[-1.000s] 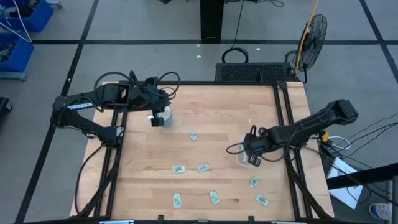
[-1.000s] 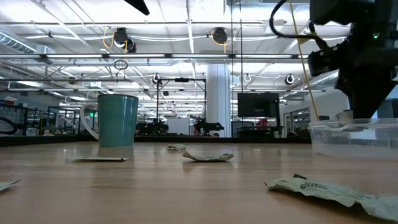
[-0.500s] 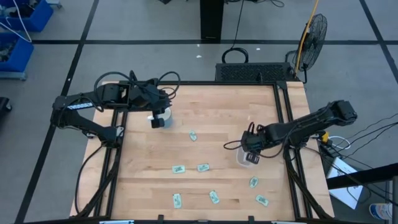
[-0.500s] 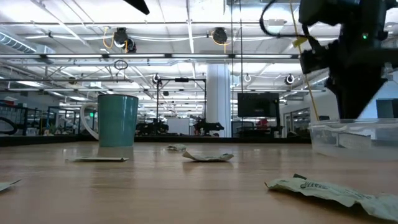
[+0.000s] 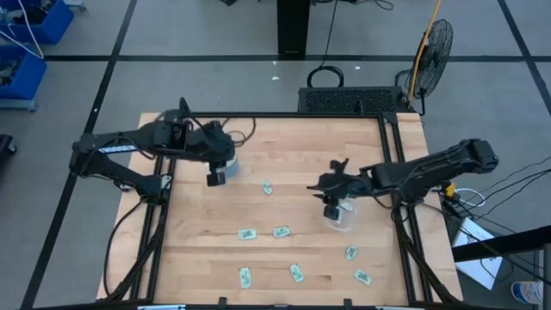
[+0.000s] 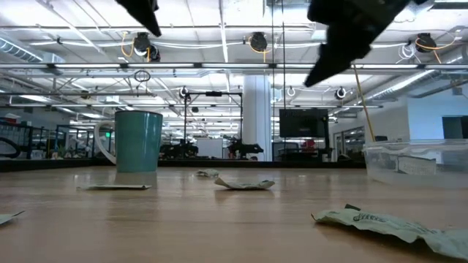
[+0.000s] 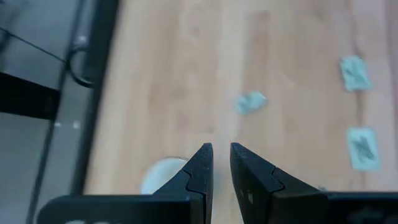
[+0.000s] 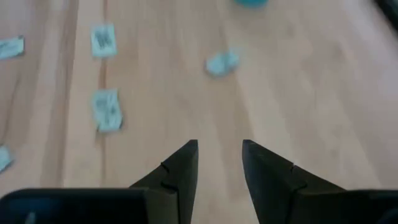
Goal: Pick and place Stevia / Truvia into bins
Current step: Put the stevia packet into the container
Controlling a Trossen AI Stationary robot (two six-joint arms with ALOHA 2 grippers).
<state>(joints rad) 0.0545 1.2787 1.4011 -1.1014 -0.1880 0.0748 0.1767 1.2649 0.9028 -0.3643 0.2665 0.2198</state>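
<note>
Several pale green sweetener packets lie flat on the wooden table: one mid-table, a pair, and more along the near edge. The clear tub stands on the right half of the table. My right gripper hangs open and empty above the table, left of the tub. My left gripper is empty, its fingers a narrow gap apart, just near-side of the mug.
The mug stands on the far left part of the table, its rim well below my left fingers. A crumpled packet and a flat one lie close to the low camera. A packet lies on the wood between the mug and the tub.
My right gripper has risen out of the tub and moved toward the table's left, clear of it. The tub stays where it was. My left arm has shifted slightly toward the near edge beside the mug.
</note>
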